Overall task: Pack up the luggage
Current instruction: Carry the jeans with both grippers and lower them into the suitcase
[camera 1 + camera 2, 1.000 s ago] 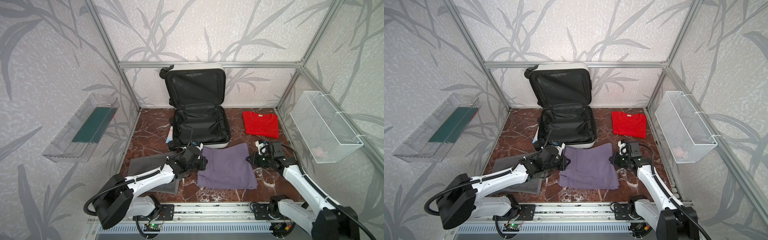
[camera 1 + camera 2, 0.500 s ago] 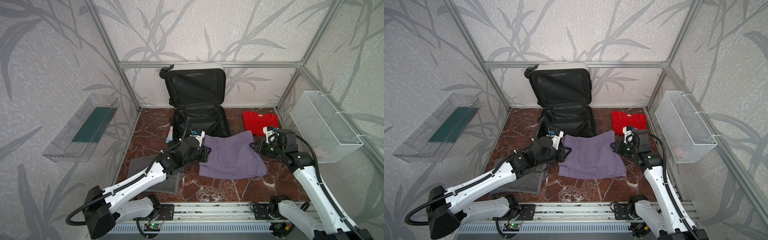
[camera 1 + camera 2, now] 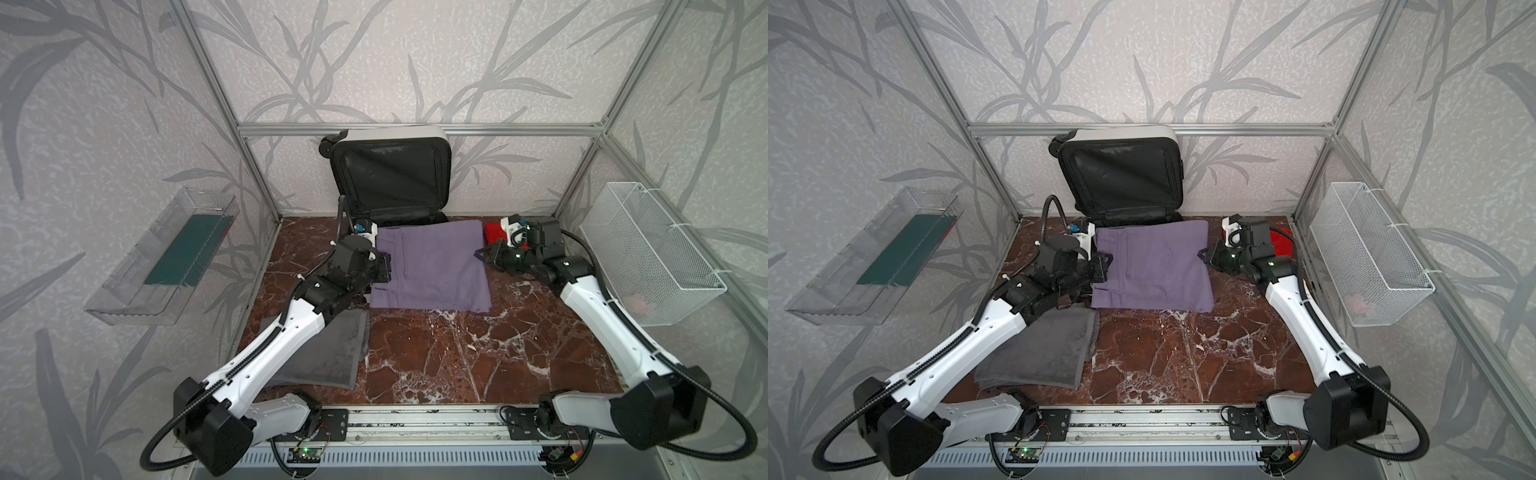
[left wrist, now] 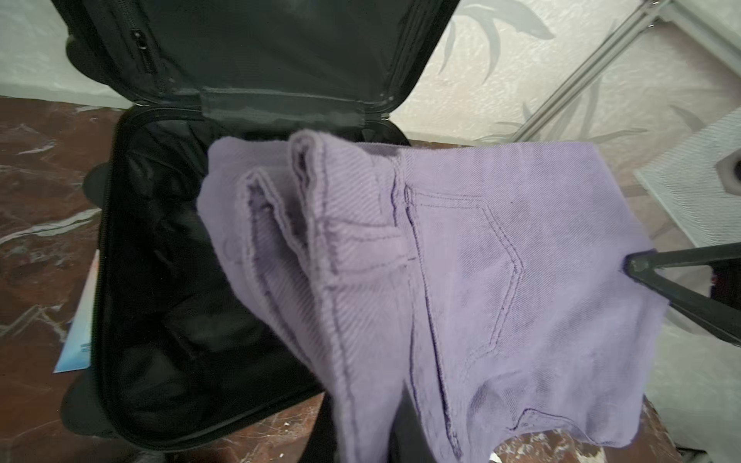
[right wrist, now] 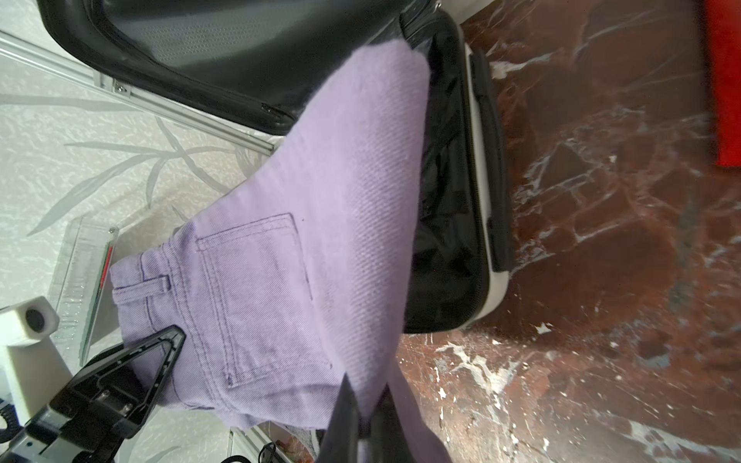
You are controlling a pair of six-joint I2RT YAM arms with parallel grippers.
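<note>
Both tools are up and loaded. The left tool is pinched tight on one edge of the folded lilac jeans. The right tool is pinched on the opposite edge, and the denim hangs stretched between them, clear of the marble surface.

Now the target. The luggage sits at the back middle, its lid propped upright at the rear wall and its black-lined base flat on the surface in front. In both top views the jeans hide nearly all of that base. So it lies beneath the cloth, a shade toward the back wall from the tools.

Here's what the drop turns on, as I read it. The jeans span side to side, and so does the base's long axis, with the wheels at the left arm's end and the black handle at the right arm's end. That lines up well.

But the left wrist view shows a broad patch of open base uncovered at the wheel end. In a top view the right tool stands out past the lid's right edge, while the left tool is close to its middle. The load looks offset toward the right arm's side. I'd want it to go down, slightly back and leftward, or that right-hand edge may drape over the rim.
</note>
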